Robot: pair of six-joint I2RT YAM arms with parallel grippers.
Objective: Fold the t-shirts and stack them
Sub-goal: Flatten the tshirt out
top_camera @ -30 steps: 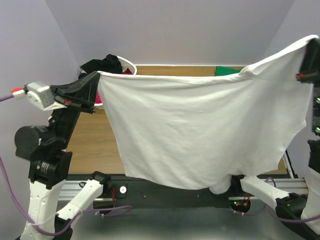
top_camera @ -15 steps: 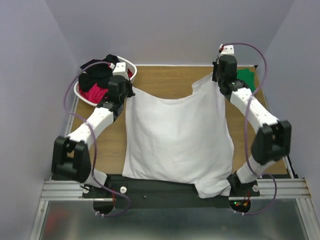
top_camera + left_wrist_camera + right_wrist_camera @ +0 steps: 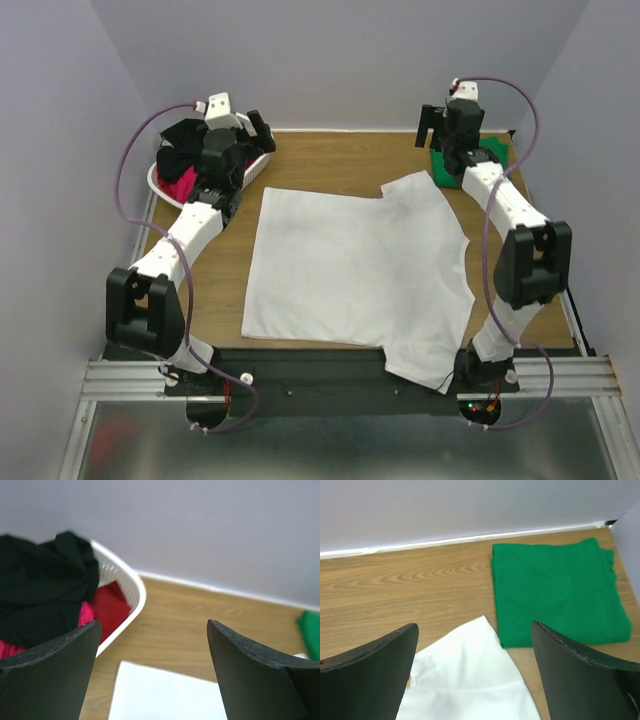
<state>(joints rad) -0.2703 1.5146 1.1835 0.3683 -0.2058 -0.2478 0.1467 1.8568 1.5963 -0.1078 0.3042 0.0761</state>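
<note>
The white t-shirt [image 3: 350, 275] lies spread flat and face-on across the middle of the wooden table [image 3: 330, 160], lightly creased and unfolded. Its straight edge is toward the left. Its sleeves flare on the right, one toward the far side and one drooping over the table's near edge, so its long axis runs left to right. Both grippers sit just beyond its far corners, touching none of it. The left gripper [image 3: 152, 630] hovers with its fingers spread wide above the far left corner, beside the white basket [image 3: 130, 587] that holds black [image 3: 40, 580] and red cloth [image 3: 107, 605]. The right gripper [image 3: 475, 630], jaws equally wide apart and empty, hangs over the far sleeve, next to a folded green t-shirt [image 3: 555, 595] in the far right corner.
</note>
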